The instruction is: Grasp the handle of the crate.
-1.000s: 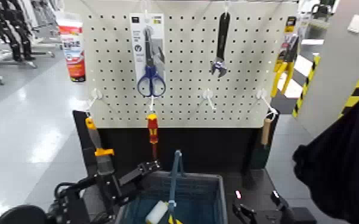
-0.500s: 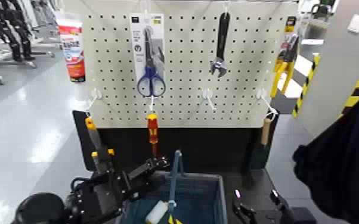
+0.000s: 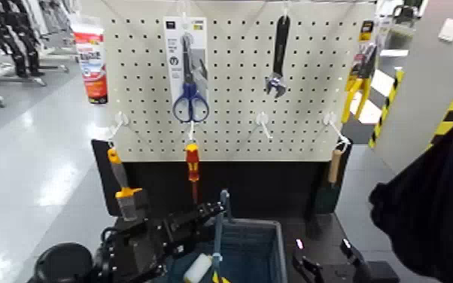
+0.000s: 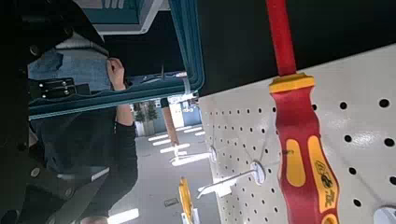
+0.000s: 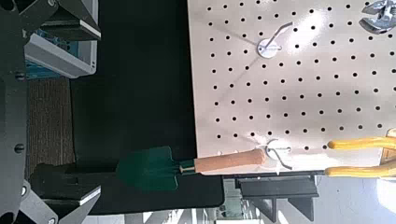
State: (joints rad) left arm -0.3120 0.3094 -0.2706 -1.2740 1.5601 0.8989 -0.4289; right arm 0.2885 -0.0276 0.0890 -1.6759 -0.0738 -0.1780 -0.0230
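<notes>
The dark blue-grey crate (image 3: 263,244) stands at the bottom middle of the head view, below the pegboard. Its thin teal handle (image 3: 218,226) stands upright across it, and part of the handle also shows in the left wrist view (image 4: 190,42). My left gripper (image 3: 205,214) reaches in from the left, open, with its fingertips right beside the top of the handle and not closed on it. My right gripper (image 3: 327,263) is open and parked low at the crate's right. A corner of the crate shows in the right wrist view (image 5: 63,49).
The pegboard (image 3: 312,113) behind the crate holds a scissors pack (image 3: 186,71), a wrench (image 3: 278,56), a red-and-yellow screwdriver (image 3: 193,162), an orange-and-grey brush (image 3: 120,184) and a green trowel (image 5: 159,170). A dark shape (image 3: 433,211) fills the right edge. A white item (image 3: 199,267) lies in the crate.
My left gripper has moved right and forward, from the crate's left rim up to the handle's top. The right arm and the crate have not moved.
</notes>
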